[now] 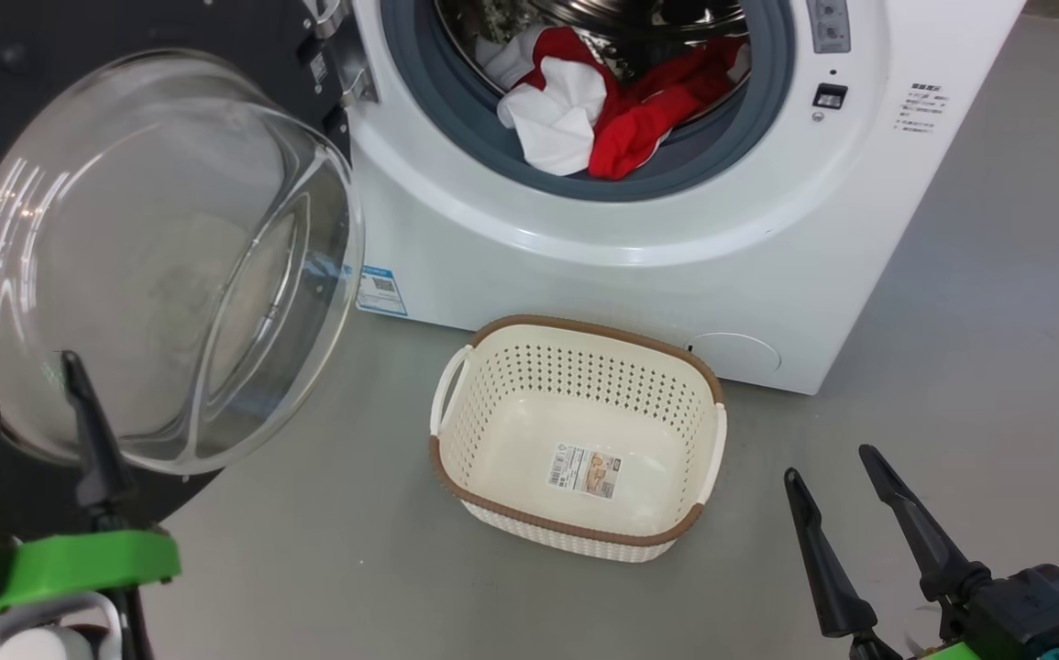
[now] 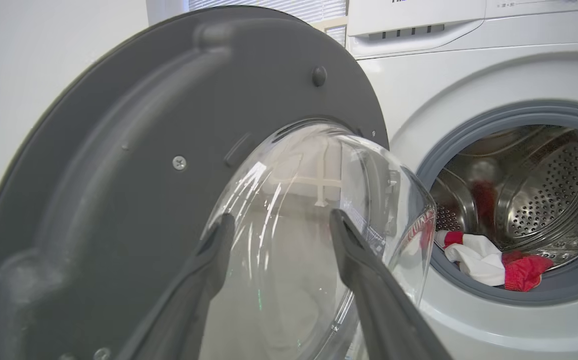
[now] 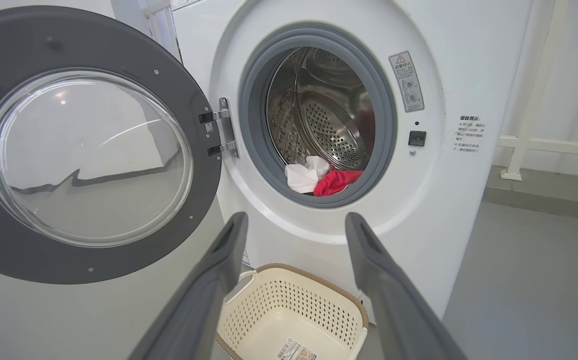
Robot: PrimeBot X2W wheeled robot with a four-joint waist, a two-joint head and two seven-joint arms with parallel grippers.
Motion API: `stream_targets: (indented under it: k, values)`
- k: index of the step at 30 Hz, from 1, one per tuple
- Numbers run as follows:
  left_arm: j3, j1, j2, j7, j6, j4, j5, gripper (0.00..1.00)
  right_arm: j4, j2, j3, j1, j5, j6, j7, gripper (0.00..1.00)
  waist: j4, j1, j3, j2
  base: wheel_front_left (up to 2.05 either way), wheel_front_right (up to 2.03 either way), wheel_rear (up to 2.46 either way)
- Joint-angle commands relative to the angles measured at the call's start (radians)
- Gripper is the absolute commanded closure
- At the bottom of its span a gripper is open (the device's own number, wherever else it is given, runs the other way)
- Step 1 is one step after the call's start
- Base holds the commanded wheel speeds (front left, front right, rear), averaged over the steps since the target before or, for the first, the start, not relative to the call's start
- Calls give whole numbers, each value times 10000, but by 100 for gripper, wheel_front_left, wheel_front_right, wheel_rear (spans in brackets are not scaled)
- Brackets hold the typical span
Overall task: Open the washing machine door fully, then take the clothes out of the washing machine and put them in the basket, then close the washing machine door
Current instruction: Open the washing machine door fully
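left gripper (image 1: 23, 371) stood released, empty, fingers upright before washing machine door (image 1: 171, 229) glass | right gripper (image 1: 827, 461) released, empty, fingers tilted up-left, right of basket (image 1: 584, 328)

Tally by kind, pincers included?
White boxy front-load washing machine: 1
Round black-rimmed glass-bowl door: 1
Cream perforated plastic basket, brown rim: 1
Red-and-white fabric clothes heap in drum: 1
Dark long-fingered left pincer and right pincer, both open: 2
Total: 6

A laundry room: white front-loading washing machine (image 3: 439, 200) and plastic basket (image 3: 289, 300) on a bare grey floor (image 3: 519, 280).
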Motion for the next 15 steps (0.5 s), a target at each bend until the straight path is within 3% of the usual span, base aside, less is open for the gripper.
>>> stream_targets:
  k: [1, 15]
  values:
    - [222, -31, 222, -80, -101, -374, -19, 0, -217, -17, 272, -348, 97, 16, -92, 0, -74, 0, -49, 0, 0, 0, 0]
    - [-1925, 1136, 70, 168, -360, -2027, -547, 0, 387, -5, 330, -478, 425, 16, -780, 0, -1025, 0, -335, 0, 0, 0, 0]
